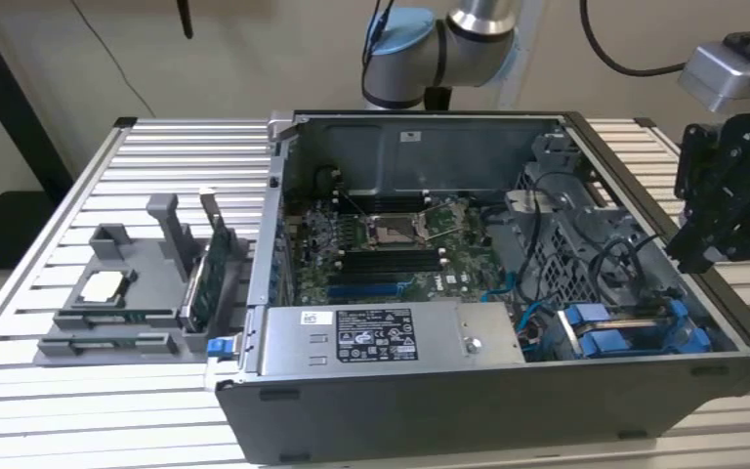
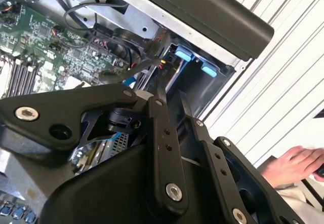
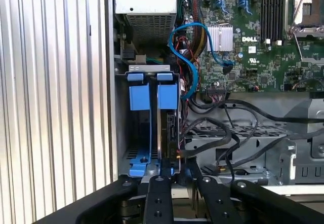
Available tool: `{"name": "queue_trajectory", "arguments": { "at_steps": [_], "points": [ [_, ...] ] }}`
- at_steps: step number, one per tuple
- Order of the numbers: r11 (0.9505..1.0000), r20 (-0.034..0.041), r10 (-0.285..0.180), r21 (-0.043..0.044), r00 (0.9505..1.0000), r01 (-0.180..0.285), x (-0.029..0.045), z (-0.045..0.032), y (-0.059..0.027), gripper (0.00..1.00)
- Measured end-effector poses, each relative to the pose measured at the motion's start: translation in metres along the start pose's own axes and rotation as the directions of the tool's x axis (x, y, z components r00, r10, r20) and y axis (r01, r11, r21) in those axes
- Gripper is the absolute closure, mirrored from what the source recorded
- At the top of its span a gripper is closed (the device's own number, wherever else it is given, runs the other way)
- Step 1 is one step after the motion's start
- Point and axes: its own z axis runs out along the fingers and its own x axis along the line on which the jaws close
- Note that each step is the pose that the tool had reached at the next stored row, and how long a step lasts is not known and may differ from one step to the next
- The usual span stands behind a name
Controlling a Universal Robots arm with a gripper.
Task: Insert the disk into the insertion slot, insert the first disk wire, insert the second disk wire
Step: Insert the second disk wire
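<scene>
At four o'clock in the case (image 1: 479, 403), the insertion slot (image 1: 623, 332) is found; the disk (image 3: 168, 127) is seated edge-on inside. The gripper (image 3: 179, 169) is poised near its edge; nothing is gripped. Disk judged heavy, rigid, shock-sensitive; best taken by the blue carrier (image 3: 167, 96).

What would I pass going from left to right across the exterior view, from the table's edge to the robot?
In order: grey parts holder → upright green card → labelled power-supply box → insertion slot with blue rails → the robot's hand.
</scene>
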Motion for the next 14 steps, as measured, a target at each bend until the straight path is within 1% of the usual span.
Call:
{"name": "queue_trajectory", "arguments": {
  "at_steps": [3,6,14],
  "points": [
    [1.0,0.0002,0.0,0.0,1.0,0.0,-0.0008,-0.0004,-0.0004,0.73],
    [1.0,0.0002,0.0,0.0,1.0,0.0,-0.0026,-0.0003,-0.0027,0.73],
    [1.0,0.0002,0.0,0.0,1.0,0.0,-0.0065,-0.0001,-0.0161,0.73]
  ]
}}
